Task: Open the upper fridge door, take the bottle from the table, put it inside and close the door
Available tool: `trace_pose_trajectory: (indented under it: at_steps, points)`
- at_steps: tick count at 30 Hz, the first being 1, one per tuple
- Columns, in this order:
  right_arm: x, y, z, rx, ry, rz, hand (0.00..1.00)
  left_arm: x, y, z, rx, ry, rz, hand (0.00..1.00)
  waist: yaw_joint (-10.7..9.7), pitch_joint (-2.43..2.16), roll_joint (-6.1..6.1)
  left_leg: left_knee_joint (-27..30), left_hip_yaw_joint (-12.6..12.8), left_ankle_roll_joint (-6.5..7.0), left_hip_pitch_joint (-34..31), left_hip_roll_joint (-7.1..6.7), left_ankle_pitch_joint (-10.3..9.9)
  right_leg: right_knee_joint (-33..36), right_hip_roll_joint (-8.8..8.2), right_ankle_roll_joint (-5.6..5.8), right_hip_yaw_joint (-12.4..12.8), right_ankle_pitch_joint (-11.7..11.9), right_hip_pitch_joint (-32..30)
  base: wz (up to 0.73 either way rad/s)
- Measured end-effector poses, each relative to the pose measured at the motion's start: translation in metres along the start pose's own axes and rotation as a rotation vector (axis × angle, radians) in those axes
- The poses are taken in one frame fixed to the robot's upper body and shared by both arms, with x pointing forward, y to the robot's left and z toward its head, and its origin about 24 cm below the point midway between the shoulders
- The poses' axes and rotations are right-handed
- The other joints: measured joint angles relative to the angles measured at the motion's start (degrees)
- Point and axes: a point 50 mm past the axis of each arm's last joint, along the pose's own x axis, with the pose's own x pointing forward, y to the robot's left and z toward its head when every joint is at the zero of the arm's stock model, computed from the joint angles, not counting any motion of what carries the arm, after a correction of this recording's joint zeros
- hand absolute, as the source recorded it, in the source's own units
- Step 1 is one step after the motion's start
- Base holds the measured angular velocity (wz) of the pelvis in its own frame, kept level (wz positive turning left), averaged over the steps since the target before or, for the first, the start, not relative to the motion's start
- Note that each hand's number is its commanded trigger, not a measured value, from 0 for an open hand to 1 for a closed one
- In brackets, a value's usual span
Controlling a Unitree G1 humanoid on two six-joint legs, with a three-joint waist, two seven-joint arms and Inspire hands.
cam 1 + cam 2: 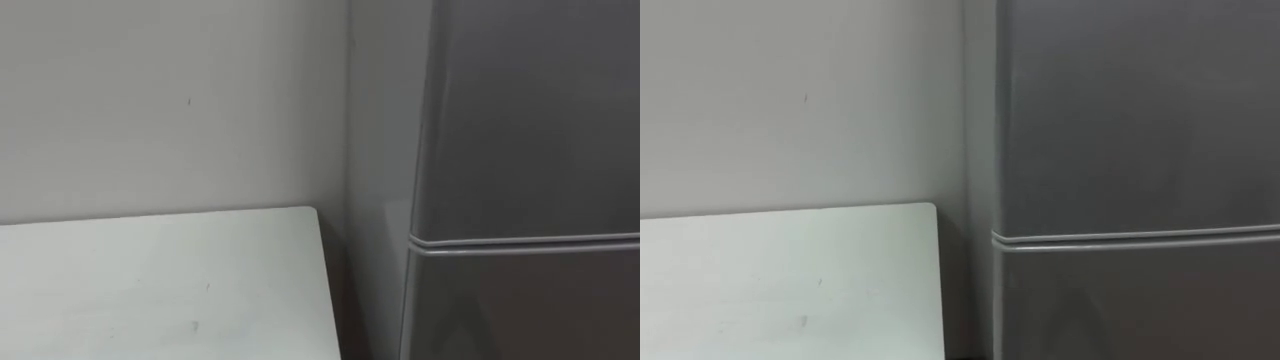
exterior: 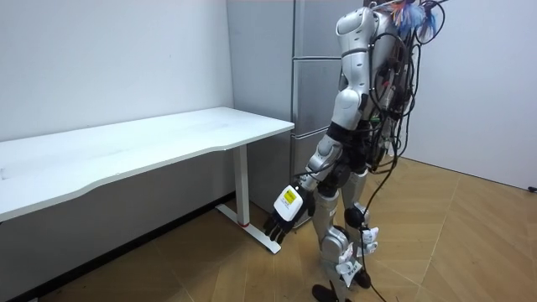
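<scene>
A grey fridge stands straight ahead of me with its upper door (image 1: 530, 120) and lower door (image 1: 520, 305) both closed, and a thin seam (image 1: 520, 243) runs between them. In the room view I stand upright, close to the fridge (image 2: 312, 80), facing it. My left hand (image 2: 284, 214) hangs low beside my thigh with its fingers relaxed, pointing down and holding nothing.
A white table (image 1: 160, 285) stands against the pale wall (image 1: 170, 100) to the left of the fridge, its corner near the fridge's side. The room view shows the table's white leg (image 2: 244, 189) and a wooden floor (image 2: 453, 243) around me.
</scene>
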Motion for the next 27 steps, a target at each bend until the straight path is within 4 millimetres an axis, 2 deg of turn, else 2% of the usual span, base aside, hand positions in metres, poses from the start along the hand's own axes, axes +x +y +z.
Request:
trace_pose_trajectory:
  at_steps: [4,14,27]
  points:
    - [-0.001,0.008,0.001,-0.021,-0.001,0.044,0.00,0.000,-0.003,0.006,0.022,-0.022,-0.006,0.00,0.08,-0.08,-0.28,0.30,-0.09,0.00,-0.49,-0.01,0.00,0.10,-0.08,0.00,-0.20,0.00,-0.14,0.04]
    - [0.000,0.021,0.008,-0.089,-0.027,0.140,0.00,0.001,-0.008,0.014,0.057,-0.049,-0.024,0.00,0.75,0.11,-0.81,0.24,-0.41,0.00,-0.64,-0.03,0.00,-0.06,-0.07,-0.02,-0.35,-0.05,-0.15,0.00]
    - [0.000,0.025,0.007,-0.117,-0.017,0.175,0.00,0.003,-0.010,0.016,0.069,-0.046,-0.035,0.00,0.91,0.15,-1.18,0.26,-0.46,-0.01,-0.95,-0.04,0.00,-0.10,-0.12,-0.02,-0.61,-0.08,-0.32,0.00]
